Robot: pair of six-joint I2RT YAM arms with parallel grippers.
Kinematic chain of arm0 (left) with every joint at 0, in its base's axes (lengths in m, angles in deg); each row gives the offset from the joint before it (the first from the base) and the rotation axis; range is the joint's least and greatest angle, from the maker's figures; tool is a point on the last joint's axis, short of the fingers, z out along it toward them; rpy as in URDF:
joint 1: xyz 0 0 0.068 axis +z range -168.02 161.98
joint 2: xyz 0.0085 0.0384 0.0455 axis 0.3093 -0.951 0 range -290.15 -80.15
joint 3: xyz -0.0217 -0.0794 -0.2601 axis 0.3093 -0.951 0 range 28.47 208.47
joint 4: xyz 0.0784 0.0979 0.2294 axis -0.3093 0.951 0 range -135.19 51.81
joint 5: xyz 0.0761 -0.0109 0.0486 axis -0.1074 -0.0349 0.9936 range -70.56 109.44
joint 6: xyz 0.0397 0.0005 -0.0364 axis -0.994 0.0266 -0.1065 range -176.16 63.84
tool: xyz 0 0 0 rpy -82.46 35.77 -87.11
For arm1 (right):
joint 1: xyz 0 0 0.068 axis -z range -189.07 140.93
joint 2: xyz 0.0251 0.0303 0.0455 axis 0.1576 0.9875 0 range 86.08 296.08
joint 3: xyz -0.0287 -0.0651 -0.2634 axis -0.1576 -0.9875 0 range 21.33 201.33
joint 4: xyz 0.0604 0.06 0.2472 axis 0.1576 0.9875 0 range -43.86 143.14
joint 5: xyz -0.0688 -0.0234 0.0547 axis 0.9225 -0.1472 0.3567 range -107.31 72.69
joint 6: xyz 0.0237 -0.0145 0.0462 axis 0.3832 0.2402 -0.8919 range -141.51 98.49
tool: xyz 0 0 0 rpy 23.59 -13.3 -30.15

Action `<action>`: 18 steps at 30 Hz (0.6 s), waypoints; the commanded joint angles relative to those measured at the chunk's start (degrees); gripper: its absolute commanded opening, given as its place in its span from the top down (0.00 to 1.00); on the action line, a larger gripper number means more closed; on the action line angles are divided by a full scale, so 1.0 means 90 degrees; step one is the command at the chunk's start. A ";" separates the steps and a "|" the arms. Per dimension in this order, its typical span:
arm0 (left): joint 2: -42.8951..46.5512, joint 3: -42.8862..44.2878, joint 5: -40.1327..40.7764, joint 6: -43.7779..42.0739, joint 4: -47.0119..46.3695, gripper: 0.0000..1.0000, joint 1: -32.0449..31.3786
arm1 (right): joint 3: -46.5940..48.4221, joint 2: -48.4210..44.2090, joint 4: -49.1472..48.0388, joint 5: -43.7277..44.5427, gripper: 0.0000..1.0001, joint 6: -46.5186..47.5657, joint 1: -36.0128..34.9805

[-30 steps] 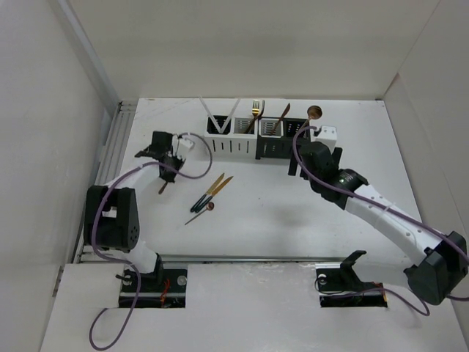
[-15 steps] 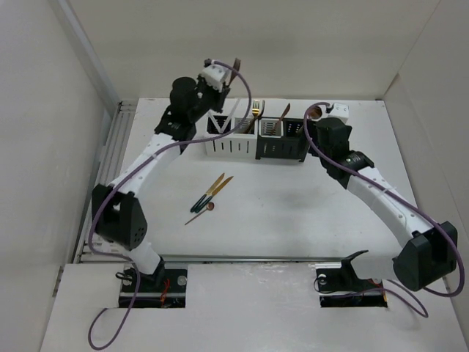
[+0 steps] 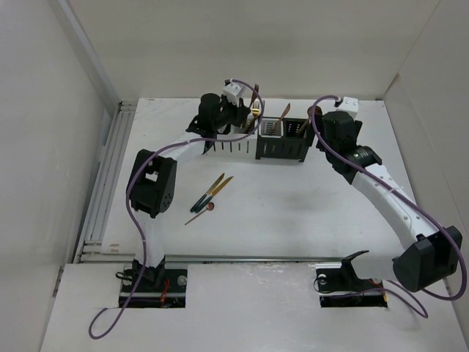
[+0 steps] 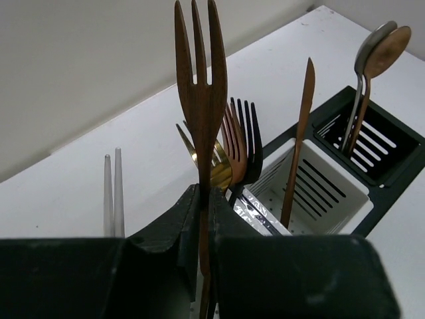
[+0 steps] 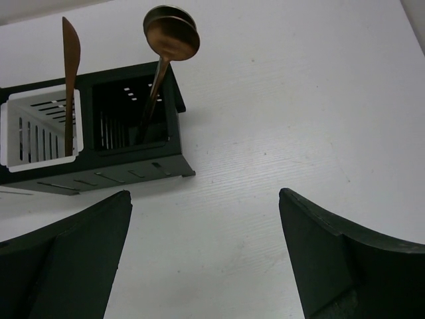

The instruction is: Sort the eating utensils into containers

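Observation:
My left gripper (image 4: 204, 199) is shut on the handle of a copper fork (image 4: 199, 73), held upright with its tines up, just over the containers (image 3: 256, 143). In the top view that gripper (image 3: 238, 110) hangs above the white end of the row. Gold, copper and black forks (image 4: 234, 143) stand in the caddy right behind it. White sticks (image 4: 111, 189) stand to the left. A copper knife (image 4: 299, 146) stands in a white caddy (image 4: 319, 193), and two spoons (image 4: 375, 56) in a black caddy (image 4: 372, 143). My right gripper (image 5: 204, 193) is open over bare table beside the black caddy (image 5: 133, 133).
Three loose utensils (image 3: 209, 194) lie on the white table (image 3: 308, 213) in front of the containers, left of centre. White walls close in the back and both sides. Purple cables run along both arms.
The left arm lifted the copper fork from the table's left side and swung it over to the containers. The right gripper drew back from the black caddy towards the back right, still open.

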 commanded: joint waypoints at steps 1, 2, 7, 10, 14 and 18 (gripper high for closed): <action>0.0318 -0.0189 -0.0639 0.0369 -0.0845 1.00 0.0075 | 0.0361 -0.0192 0.0158 0.0209 0.03 0.0059 0.0037; 0.0318 -0.0277 -0.0717 0.0369 -0.0845 0.99 0.0075 | 0.0438 -0.0192 0.0159 0.0209 0.03 0.0059 0.0037; 0.0611 -0.0610 -0.0718 0.0438 -0.0543 0.41 0.0075 | 0.0575 -0.0124 0.0286 0.0209 0.03 0.0128 0.0037; 0.0981 -0.0483 -0.0591 0.0146 0.0140 0.29 0.0143 | 0.0498 -0.0124 0.0286 0.0209 0.03 0.0128 0.0037; 0.1752 -0.0307 -0.0367 -0.0372 0.1408 0.26 0.0406 | 0.0236 -0.0426 0.0160 0.0209 0.03 0.0128 -0.0235; 0.2729 -0.0589 -0.0298 -0.1600 0.3872 0.32 0.0650 | -0.0332 -0.0894 0.0091 0.0209 0.03 -0.0145 -0.0577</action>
